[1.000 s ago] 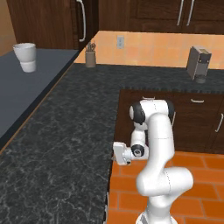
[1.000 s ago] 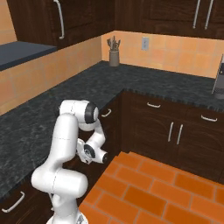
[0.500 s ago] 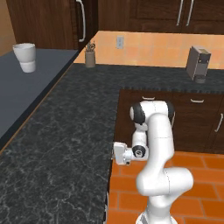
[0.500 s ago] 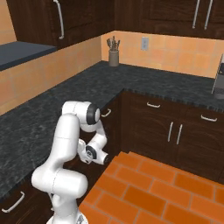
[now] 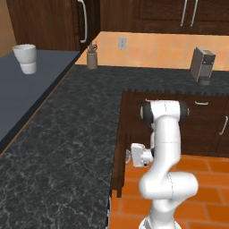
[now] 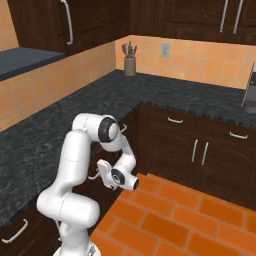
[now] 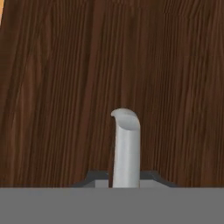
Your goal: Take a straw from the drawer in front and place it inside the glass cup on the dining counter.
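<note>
The drawer [image 7: 57, 87] is a dark brown wood front right before the hand, under the black granite counter. Its silver bar handle [image 7: 126, 148] runs up between my two dark fingertips, which press on both sides of it. My gripper [image 7: 126, 179] is shut on that handle. From the base, the gripper [image 5: 130, 156] is held low against the cabinet face [image 5: 117, 174], and the gripper [image 6: 102, 172] points at the drawer front. The straw and the glass cup are out of view.
The black speckled counter [image 5: 67, 134] wraps around the corner above the drawer. A utensil holder [image 5: 92, 58] and a coffee machine [image 5: 202, 65] stand at the back wall. An opaque white cup [image 5: 24, 58] sits far left. Orange tiled floor [image 6: 190, 220] lies open on the right.
The hand and arm have shifted a little to the right, away from the cabinet face, still closed on the handle. The cameras have not moved.
</note>
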You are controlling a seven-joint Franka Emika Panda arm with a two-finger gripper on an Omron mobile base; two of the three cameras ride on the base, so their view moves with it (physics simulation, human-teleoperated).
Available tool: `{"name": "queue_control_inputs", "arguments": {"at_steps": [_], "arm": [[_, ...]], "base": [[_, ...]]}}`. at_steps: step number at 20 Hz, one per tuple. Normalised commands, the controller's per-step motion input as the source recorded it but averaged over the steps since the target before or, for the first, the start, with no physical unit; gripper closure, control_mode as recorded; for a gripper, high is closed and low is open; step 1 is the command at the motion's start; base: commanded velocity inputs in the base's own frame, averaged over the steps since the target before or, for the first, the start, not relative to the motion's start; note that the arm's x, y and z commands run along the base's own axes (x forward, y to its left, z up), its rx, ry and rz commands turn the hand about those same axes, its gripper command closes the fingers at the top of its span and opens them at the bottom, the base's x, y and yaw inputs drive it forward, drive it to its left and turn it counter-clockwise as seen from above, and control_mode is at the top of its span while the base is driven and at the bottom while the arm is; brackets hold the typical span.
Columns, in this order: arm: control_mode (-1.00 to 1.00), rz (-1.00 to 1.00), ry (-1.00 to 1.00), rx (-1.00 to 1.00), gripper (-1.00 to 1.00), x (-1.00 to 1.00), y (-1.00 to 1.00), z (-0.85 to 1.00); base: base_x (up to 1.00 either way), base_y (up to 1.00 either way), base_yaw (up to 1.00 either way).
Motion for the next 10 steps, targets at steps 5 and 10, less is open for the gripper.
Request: {"name": "queue_control_inputs", "arguments": {"at_steps": [5, 10], "arm": [[-1.0, 0.03, 0.0, 0.0, 1.0, -0.64, -1.0, 0.06], [-1.0, 0.03, 0.0, 0.0, 1.0, -0.52, -1.0, 0.03]], "base": [[0.0, 0.0, 0.0], [0.0, 0.0, 0.0]]}}
